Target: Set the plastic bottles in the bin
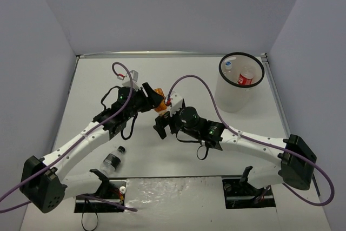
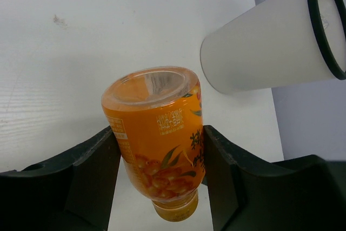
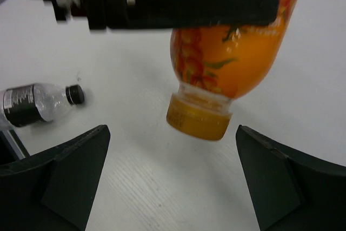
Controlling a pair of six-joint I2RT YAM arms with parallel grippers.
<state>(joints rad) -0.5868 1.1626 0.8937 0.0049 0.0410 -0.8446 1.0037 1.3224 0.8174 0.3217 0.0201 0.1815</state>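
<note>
My left gripper (image 1: 154, 100) is shut on the orange bottle (image 2: 159, 139) and holds it above the table, cap down; it also shows in the top view (image 1: 160, 100) and the right wrist view (image 3: 227, 63). My right gripper (image 1: 166, 124) is open and empty, its jaws spread wide just below the bottle's cap. The white bin (image 1: 240, 82) with a black rim stands at the back right and holds a red-labelled bottle (image 1: 246, 77) and a blue-labelled bottle (image 1: 228, 66). A short clear bottle with a black cap (image 1: 113, 160) lies near the left arm, also in the right wrist view (image 3: 38, 101).
The bin's wall (image 2: 259, 52) shows to the right of the held bottle in the left wrist view. Grey walls close the table on three sides. Purple cables loop over both arms. The arm bases stand at the near edge.
</note>
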